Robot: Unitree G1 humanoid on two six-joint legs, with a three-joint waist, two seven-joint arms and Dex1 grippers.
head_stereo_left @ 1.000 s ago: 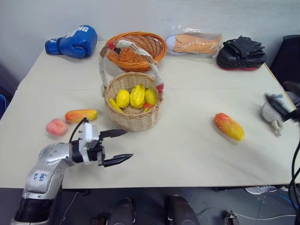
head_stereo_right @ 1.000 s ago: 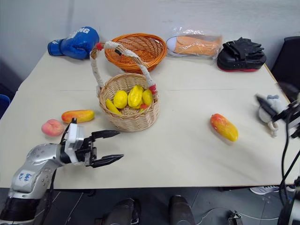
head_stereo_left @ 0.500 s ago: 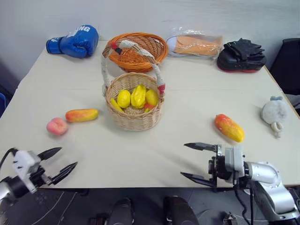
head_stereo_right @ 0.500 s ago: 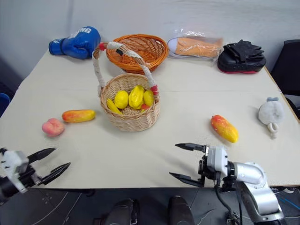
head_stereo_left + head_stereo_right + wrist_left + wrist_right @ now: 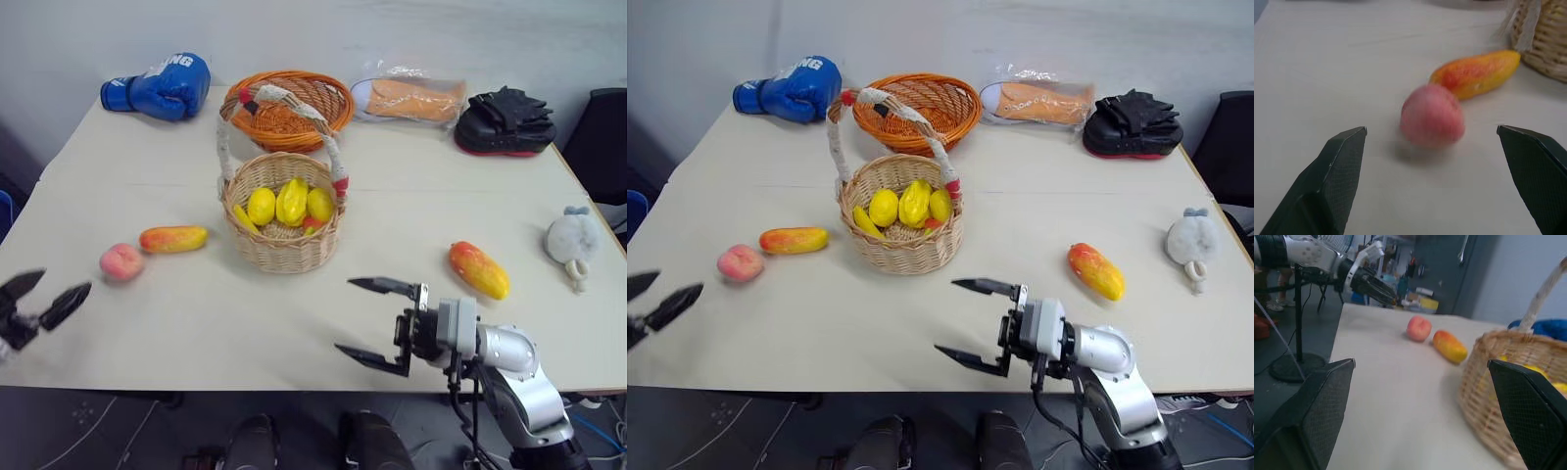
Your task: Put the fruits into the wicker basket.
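Fruit sits scattered across the pale tabletop (image 5: 411, 196), and none of the three task pieces is in the light tan round wicker basket with the tall whitish arched handle (image 5: 282, 220) yet. The small round pink-orange peach (image 5: 120, 261) lies just beside one elongated red-orange-to-yellow mango (image 5: 173, 238), both left of the basket; the second red-and-yellow mango (image 5: 479, 269) rests well apart on the right side. Inside the basket are yellow fruits (image 5: 289, 203) and a small red one.

Each side has fruit within one arm's reach, so splitting the work looks sensible. The left end effector (image 5: 37, 305) hovers low at the table's near-left edge, fingers spread wide and empty; through its wrist camera the peach (image 5: 1432, 115) sits squarely between the fingers, so my read is that the peach is the next target. The right end effector (image 5: 374, 320) hangs over the near-centre tabletop, pointing leftward toward the basket, jaws wide apart, gripping nothing, with the right-hand mango behind it.
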